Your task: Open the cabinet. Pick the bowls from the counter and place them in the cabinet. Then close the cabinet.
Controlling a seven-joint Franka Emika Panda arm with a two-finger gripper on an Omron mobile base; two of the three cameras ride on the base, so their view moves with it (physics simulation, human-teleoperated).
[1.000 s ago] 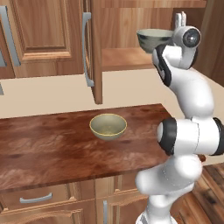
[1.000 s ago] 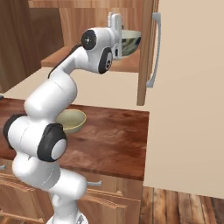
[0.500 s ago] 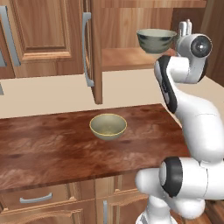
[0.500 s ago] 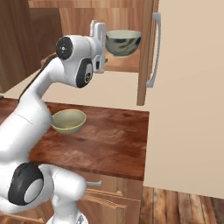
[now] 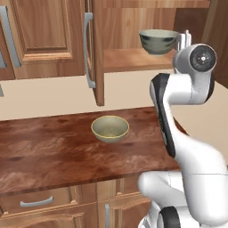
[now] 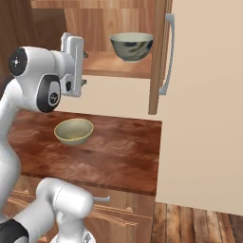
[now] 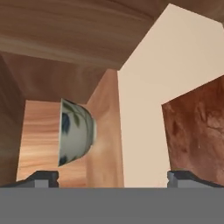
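No writing or label can be read anywhere; the only marking is a dark blue-green leaf pattern on the outside of the grey-green bowl (image 6: 132, 46), which sits upright on the wooden shelf (image 6: 102, 64) of the open cabinet (image 5: 133, 26). The arm rises with its elbow bent and its hand raised to shelf height, in front of the shelf's edge. The gripper (image 7: 113, 177) has its fingertips (image 7: 43, 177) set wide apart with nothing between them, and the grey-green bowl lies just beyond them, clear of both tips; the gap from the hand looks small but is hard to judge from these angles. The beige-olive bowl (image 5: 110, 129) rests upright on the counter (image 5: 53, 151), below the open left door (image 5: 95, 49) and well apart from the hand.
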